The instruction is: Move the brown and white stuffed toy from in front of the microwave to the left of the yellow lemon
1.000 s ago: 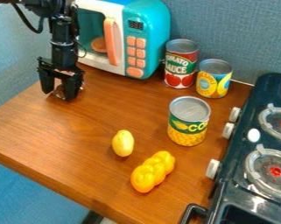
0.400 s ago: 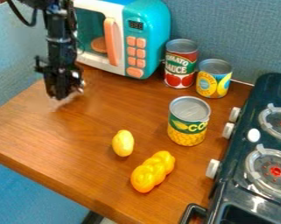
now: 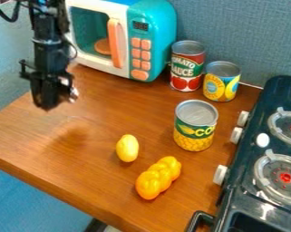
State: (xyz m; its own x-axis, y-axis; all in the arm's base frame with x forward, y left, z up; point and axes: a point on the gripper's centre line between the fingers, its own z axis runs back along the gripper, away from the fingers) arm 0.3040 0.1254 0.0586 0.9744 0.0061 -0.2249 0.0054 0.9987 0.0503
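- I saw the gripper (image 3: 46,106) lift and turn from its low spot by the microwave (image 3: 162,50). It hung over the table's (image 3: 108,120) far-left part, a soft shadow (image 3: 69,137) below.
- Meant the work was off the surface at that point.
- The gripper was set narrow; couldn't tell if it was loaded. Silvery bit (image 3: 74,94) at its side: held thing or hardware, unclear.
- Lemon (image 3: 127,148), braid (image 3: 158,177) and corn can (image 3: 195,126) hadn't moved; all sat well apart from the gripper.
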